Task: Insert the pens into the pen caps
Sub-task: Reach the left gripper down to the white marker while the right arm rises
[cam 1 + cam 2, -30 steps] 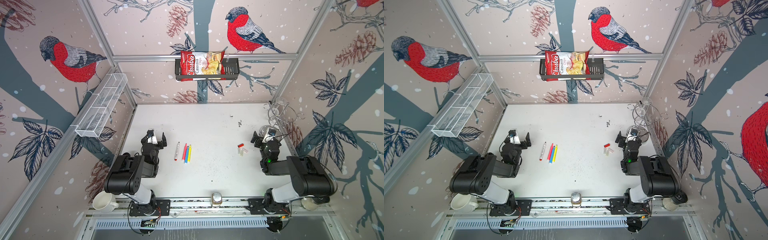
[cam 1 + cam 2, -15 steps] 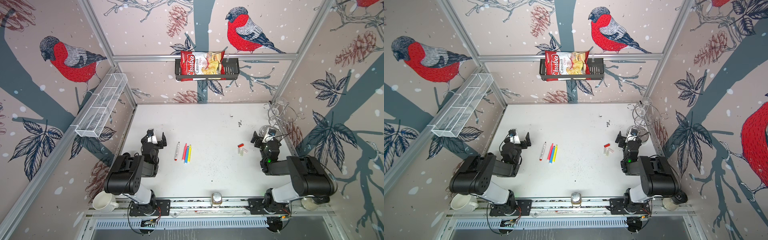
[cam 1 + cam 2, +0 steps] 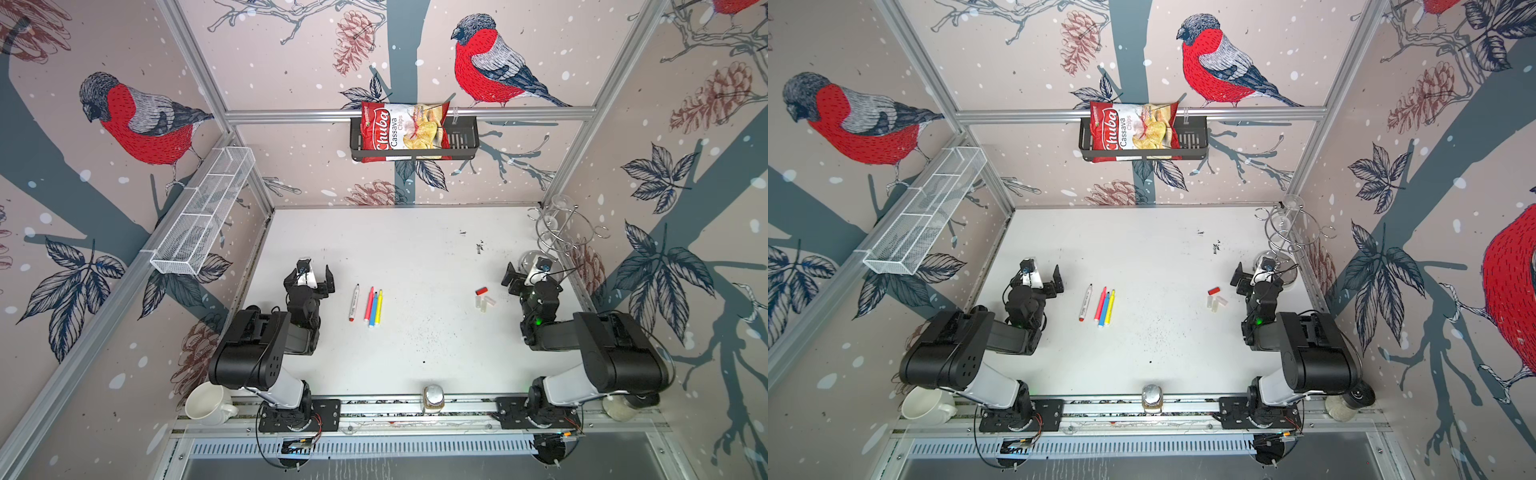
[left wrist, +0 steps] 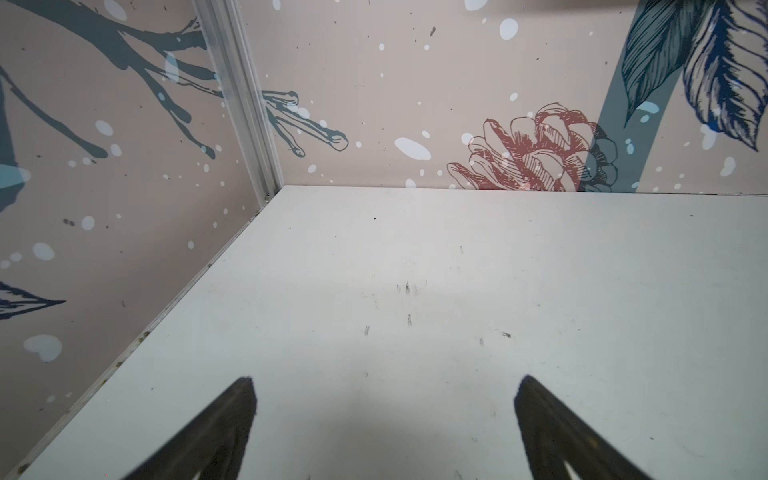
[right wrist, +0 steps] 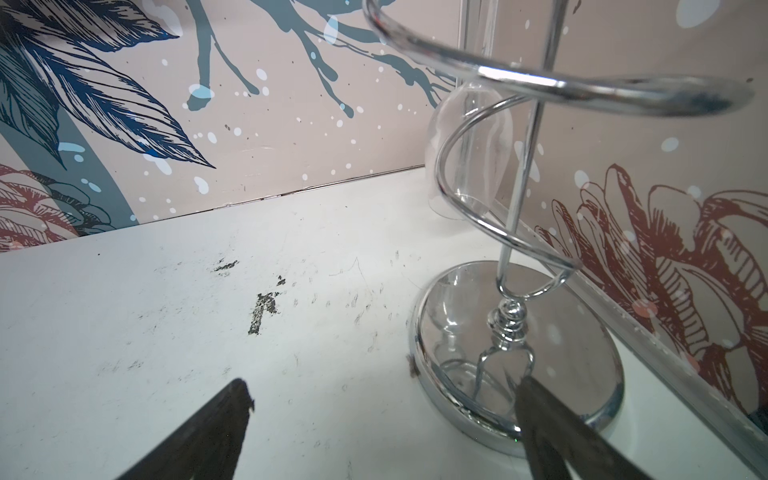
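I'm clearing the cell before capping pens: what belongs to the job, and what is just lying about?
Job: white pen, pink-red pen, blue pen, yellow pen, red cap, three whitish caps.
Lying about: chips bag, white mug, wire glass rack, small jar.

Wide free middle, stand at right
The table (image 3: 424, 266) lies bare between the pens (image 3: 368, 305) and the pen caps (image 3: 483, 306); a chrome stand (image 5: 509, 318) rises close before the right gripper (image 5: 382, 384).

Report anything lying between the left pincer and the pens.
Nothing visible does. Only bare table separates the open left pincer from the white pen, the nearest of the four.
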Controlling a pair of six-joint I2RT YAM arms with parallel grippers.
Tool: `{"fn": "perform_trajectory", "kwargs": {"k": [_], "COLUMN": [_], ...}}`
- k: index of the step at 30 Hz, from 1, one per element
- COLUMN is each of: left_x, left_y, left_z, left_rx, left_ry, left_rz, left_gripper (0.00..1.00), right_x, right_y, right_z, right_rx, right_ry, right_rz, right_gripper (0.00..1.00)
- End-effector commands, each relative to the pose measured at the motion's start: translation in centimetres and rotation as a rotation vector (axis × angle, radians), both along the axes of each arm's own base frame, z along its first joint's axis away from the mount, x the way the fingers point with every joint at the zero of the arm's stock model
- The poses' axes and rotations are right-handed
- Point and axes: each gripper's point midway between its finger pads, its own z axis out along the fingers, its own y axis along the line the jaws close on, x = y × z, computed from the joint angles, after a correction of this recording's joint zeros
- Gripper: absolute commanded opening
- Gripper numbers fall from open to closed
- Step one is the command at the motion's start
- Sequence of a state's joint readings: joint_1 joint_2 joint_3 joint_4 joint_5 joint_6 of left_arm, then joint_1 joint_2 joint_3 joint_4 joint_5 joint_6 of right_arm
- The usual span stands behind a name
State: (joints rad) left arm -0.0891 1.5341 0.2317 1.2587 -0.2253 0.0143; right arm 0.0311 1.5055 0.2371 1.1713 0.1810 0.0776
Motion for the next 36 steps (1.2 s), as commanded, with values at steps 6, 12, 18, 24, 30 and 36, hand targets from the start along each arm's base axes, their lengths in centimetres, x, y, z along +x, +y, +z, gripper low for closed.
{"fn": "perform_trajectory", "kwargs": {"k": [6,12,18,24,30,36], "left_x": [0.0,-2.1,-3.9,-5.2,-6.8,-7.9], "left_y": [1.0,2.1,-2.2,-4.9,-6.9,-9.5], "left_z": [6.7,10.7,13.0,11.7,10.1,8.1], "left_rx": [0.01,-0.345,-0.478,-0.425,-0.45,-0.457], "left_ry": [-0.017,0.055,0.026,0.242,0.339,0.43], "left_rz": [0.19,0.294,-0.036,-0.095,-0.181,-0.265], "left_gripper": [0.97,0.97,0.91,0.88,0.86,0.82], "right_x": [1.0,2.4,-0.9,-3.9,-5.7,-6.2], "right_y": [2.9,4.6,10.1,10.2,11.5,13.2], "right_z": [4.8,11.0,12.6,15.1,17.7,17.8], "right_rx": [-0.082,0.354,0.495,0.542,0.546,0.478], "right_ry": [-0.002,0.136,0.145,0.122,0.148,0.258], "right_rz": [0.092,0.077,0.394,0.283,0.406,0.416], "right_gripper": [1.0,0.99,0.99,0.99,0.99,0.99]}}
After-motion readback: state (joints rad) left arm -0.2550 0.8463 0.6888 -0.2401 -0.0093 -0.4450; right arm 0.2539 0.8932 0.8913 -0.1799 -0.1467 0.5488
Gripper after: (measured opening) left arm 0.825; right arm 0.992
